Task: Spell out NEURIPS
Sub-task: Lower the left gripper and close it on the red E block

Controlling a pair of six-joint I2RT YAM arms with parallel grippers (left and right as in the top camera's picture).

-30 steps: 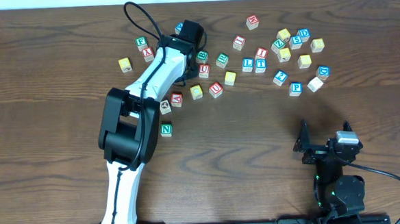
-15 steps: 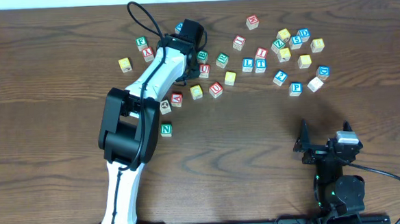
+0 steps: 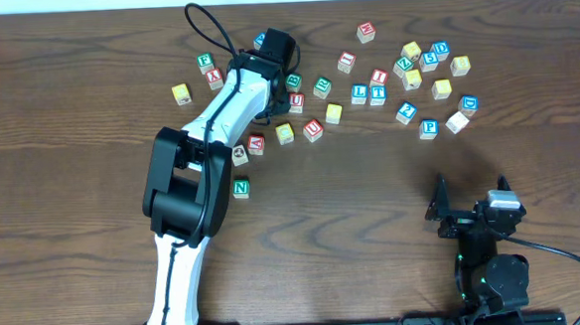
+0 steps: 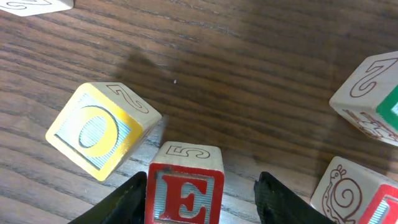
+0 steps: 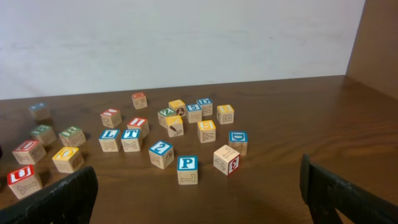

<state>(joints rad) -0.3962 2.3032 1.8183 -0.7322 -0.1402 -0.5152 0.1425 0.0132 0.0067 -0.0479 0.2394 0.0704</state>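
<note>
A red-lettered E cube (image 4: 185, 190) stands on the table between the fingers of my left gripper (image 4: 200, 199). The left finger touches the cube's side and the right finger stands apart from it, so the jaws are open around it. Overhead, the left gripper (image 3: 269, 62) is at the back left of the scatter and hides this cube. A green N cube (image 3: 241, 188) sits alone nearer the front. The blue P cube (image 3: 428, 128) (image 5: 187, 164), a red U cube (image 3: 313, 130) and a red I cube (image 3: 379, 76) lie among the others. My right gripper (image 3: 471, 205) (image 5: 199, 199) rests open and empty at the front right.
A yellow O cube (image 4: 99, 127) lies tilted just left of the E cube. Two more cubes (image 4: 370, 93) (image 4: 354, 193) sit close on its right. Several other letter cubes (image 3: 377, 95) are spread across the back of the brown wooden table (image 3: 373, 228).
</note>
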